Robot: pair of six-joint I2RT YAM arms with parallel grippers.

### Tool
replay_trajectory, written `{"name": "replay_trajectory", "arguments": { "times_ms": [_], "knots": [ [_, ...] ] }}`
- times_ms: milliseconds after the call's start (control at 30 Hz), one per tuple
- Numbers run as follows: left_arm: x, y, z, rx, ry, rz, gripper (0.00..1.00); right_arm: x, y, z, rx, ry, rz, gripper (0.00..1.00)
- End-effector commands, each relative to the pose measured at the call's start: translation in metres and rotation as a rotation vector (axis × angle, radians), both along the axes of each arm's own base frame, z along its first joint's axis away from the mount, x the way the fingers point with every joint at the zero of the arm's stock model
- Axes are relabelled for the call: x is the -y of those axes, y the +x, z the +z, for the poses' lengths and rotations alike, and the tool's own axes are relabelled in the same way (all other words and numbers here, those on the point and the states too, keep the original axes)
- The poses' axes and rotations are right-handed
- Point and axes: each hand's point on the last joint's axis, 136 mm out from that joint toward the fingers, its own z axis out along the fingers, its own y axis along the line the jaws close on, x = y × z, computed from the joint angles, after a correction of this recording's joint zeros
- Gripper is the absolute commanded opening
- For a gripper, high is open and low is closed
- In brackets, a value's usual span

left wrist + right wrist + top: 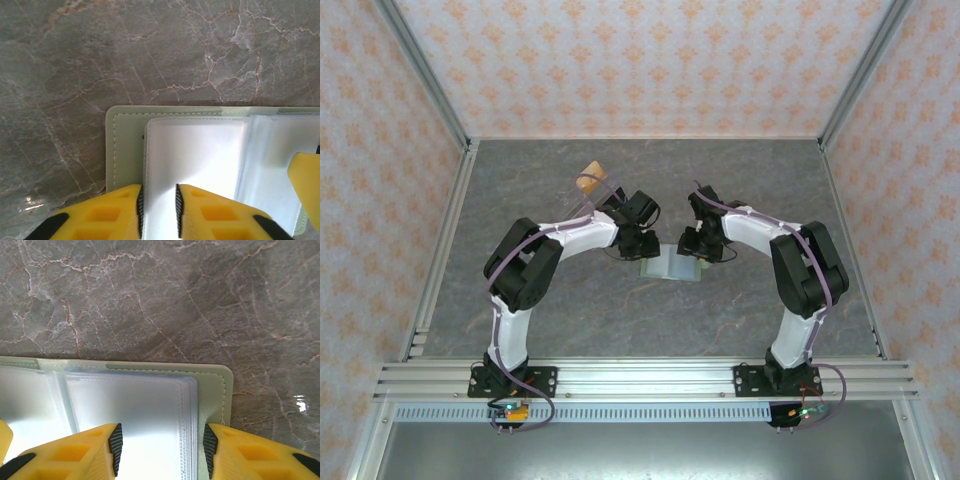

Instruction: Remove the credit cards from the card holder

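- The card holder [670,268] lies opened flat like a book near the centre of the table [570,320], between the two grippers.
- The left gripper [158,212] stands over the holder's nine o'clock half. Its jaws are drawn close, leaving a narrow gap, and the outer edge of the top clear sleeve [200,155] runs into that gap. We cannot tell whether the jaws pinch the sleeve or merely straddle it.
- The right gripper [162,452] stands over the three o'clock half. Its jaws are roughly half apart, one tip over the stacked sleeves [130,405] and the other over the green cover [215,390] beside them. It grips nothing, and we judge that it steadies the holder.
- Done: the holder is open and its sleeves are exposed.
- Remaining: the extraction itself. We judge that no cards are out yet. The sleeves glare white, so we cannot tell how many they contain.
- A tan object [590,180] sits well apart, toward eleven o'clock from the holder.
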Motion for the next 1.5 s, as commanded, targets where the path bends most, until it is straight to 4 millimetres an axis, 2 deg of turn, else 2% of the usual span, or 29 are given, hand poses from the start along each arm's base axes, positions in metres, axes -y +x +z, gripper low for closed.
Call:
{"name": "replay_trajectory", "arguments": {
  "times_ms": [0,200,267,500,667,733,767,867,933,1067,1233,1333,1433,1467],
  "knots": [
    [0.013,0.002,0.005,-0.002,-0.051,-0.020,0.20,-0.006,0.000,-0.003,-0.015,0.011,0.017,0.46],
    [0.029,0.001,0.013,-0.006,-0.139,-0.049,0.04,-0.011,-0.001,-0.003,-0.024,0.041,0.029,0.38],
    [0.033,0.000,0.014,-0.012,-0.165,-0.057,0.01,-0.014,-0.001,-0.002,-0.022,0.054,0.035,0.36],
    [0.047,-0.002,0.018,-0.026,-0.247,-0.080,0.00,-0.028,-0.001,0.004,-0.022,0.138,0.048,0.21],
    [0.051,-0.001,0.019,-0.029,-0.269,-0.079,0.00,-0.029,0.002,0.009,-0.010,0.150,0.040,0.20],
    [0.051,0.000,0.026,-0.013,-0.276,-0.079,0.07,-0.028,0.003,0.014,0.005,0.147,0.038,0.21],
    [0.051,0.000,0.031,-0.003,-0.283,-0.081,0.15,-0.026,0.004,0.019,0.019,0.146,0.031,0.23],
    [0.048,0.002,0.051,0.036,-0.288,-0.081,0.35,-0.019,0.008,0.036,0.074,0.136,0.009,0.33],
    [0.040,0.005,0.063,0.065,-0.278,-0.071,0.42,-0.013,0.011,0.048,0.116,0.136,-0.016,0.40],
    [0.009,0.013,0.096,0.164,-0.221,-0.016,0.48,0.003,0.018,0.081,0.219,0.157,-0.080,0.57],
    [-0.060,0.020,0.136,0.319,-0.027,0.117,0.60,0.042,0.030,0.123,0.386,0.095,-0.192,0.78],
    [-0.118,0.019,0.160,0.418,0.104,0.251,0.70,0.073,0.035,0.148,0.495,0.011,-0.263,0.88],
    [-0.179,0.010,0.179,0.501,0.244,0.391,0.78,0.104,0.036,0.170,0.604,-0.103,-0.317,1.00],
    [-0.201,0.005,0.187,0.536,0.299,0.441,0.82,0.113,0.035,0.177,0.637,-0.143,-0.333,0.99]
  ]
}}
